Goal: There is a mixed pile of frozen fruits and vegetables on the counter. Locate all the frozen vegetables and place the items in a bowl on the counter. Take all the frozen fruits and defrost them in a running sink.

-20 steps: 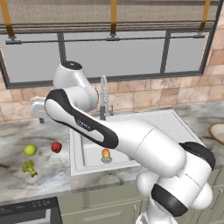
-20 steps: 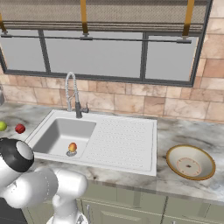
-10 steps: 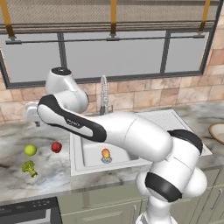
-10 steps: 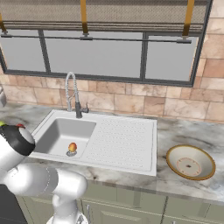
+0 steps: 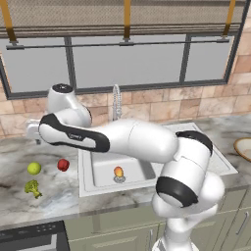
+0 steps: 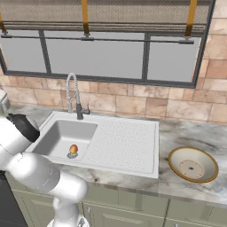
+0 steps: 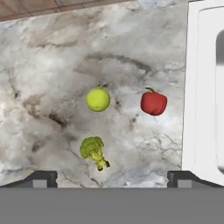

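Green broccoli (image 7: pixel 92 150) flat on marble counter (image 7: pixel 52 65), stem toward gripper (image 7: pixel 112 178).

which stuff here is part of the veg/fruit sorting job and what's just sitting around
Part of the job:
- broccoli
- red piece
- yellow-green fruit
- orange-red fruit, already in the sink
- bowl
- gripper, open above the counter

Just there:
- faucet
- window
- cabinets

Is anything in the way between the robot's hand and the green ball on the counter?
No, nothing visible is. In the hand view the open gripper looks down at the yellow-green ball, with bare counter around it. The broccoli and the red piece lie apart from it, off to the sides.
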